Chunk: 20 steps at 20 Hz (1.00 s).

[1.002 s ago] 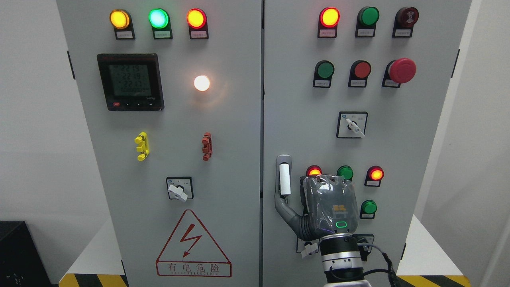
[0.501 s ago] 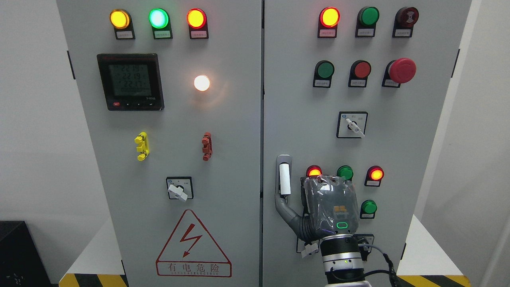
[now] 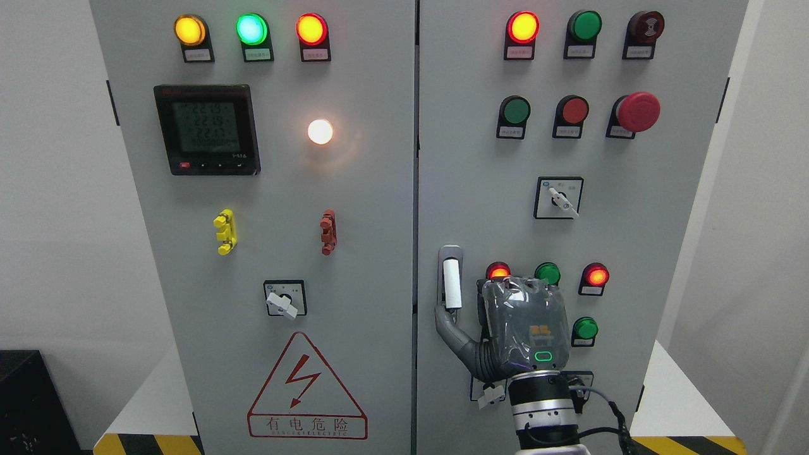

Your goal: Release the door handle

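Grey sheet-steel cabinet (image 3: 379, 208), two doors, seam running vertically near frame centre. Door handle (image 3: 450, 278) mounted upright on right door, close beside seam, in lower half: silver recessed plate with white grip bar. Right hand (image 3: 521, 328) raised in front of right door, just right of handle, back of hand toward camera, clear film over grey shell, green ring indicator lit near wrist. Thumb (image 3: 450, 325) extended up and left, tip at lower end of white grip bar, touching or nearly so; contact not resolvable. Remaining fingers hidden behind palm; hand state (released, clenched or grasping) cannot be told. Wrist and forearm entering from bottom edge, right of centre, cable looped at right side. Left arm out of frame. Behind upper edge of hand: row of three lamps, red lit (image 3: 498, 270), green unlit (image 3: 547, 273), red lit (image 3: 596, 275); further green lamp (image 3: 586, 328) just right of hand. Higher on right door: rotary selector switch (image 3: 559, 198), red mushroom stop button (image 3: 638, 111), green and red push buttons beside it, lamp row at top. On left door: digital meter (image 3: 206, 129) with lit display, white lamp (image 3: 320, 131) lit, yellow clip (image 3: 224, 232), red clip (image 3: 328, 232), second selector switch (image 3: 284, 298), red triangular shock-warning sign (image 3: 306, 388) with Chinese lettering.
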Each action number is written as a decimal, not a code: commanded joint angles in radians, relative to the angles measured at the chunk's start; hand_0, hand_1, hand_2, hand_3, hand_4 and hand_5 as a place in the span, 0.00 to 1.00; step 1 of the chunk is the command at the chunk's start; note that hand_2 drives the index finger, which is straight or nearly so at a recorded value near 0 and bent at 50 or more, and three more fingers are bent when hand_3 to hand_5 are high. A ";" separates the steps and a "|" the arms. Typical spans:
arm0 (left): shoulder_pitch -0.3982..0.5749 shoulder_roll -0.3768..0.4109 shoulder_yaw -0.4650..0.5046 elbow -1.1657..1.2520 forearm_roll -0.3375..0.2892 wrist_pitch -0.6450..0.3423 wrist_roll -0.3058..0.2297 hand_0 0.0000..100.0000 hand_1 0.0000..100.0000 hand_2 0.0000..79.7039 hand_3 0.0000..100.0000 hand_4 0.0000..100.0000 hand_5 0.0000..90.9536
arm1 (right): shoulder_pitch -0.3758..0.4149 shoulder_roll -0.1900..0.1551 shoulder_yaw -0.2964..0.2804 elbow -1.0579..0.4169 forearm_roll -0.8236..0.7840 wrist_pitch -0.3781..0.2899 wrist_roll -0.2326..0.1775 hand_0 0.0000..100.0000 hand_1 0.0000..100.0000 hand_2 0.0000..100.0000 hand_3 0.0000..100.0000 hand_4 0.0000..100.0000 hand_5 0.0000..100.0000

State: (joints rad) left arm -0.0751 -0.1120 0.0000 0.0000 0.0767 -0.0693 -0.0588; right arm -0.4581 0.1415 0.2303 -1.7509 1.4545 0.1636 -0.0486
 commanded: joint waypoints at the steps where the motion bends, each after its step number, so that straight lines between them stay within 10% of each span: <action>1: 0.000 0.000 -0.021 -0.020 0.000 0.000 0.000 0.00 0.00 0.03 0.09 0.01 0.00 | -0.001 0.000 0.000 -0.004 -0.002 0.000 0.007 0.32 0.28 0.91 1.00 1.00 0.92; 20: 0.000 0.000 -0.021 -0.020 0.000 0.000 0.000 0.00 0.00 0.03 0.08 0.01 0.00 | -0.001 0.000 -0.002 -0.004 -0.002 0.002 0.007 0.38 0.32 0.92 1.00 1.00 0.92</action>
State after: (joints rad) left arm -0.0752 -0.1120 0.0000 0.0000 0.0767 -0.0693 -0.0588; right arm -0.4599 0.1412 0.2300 -1.7543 1.4527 0.1650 -0.0379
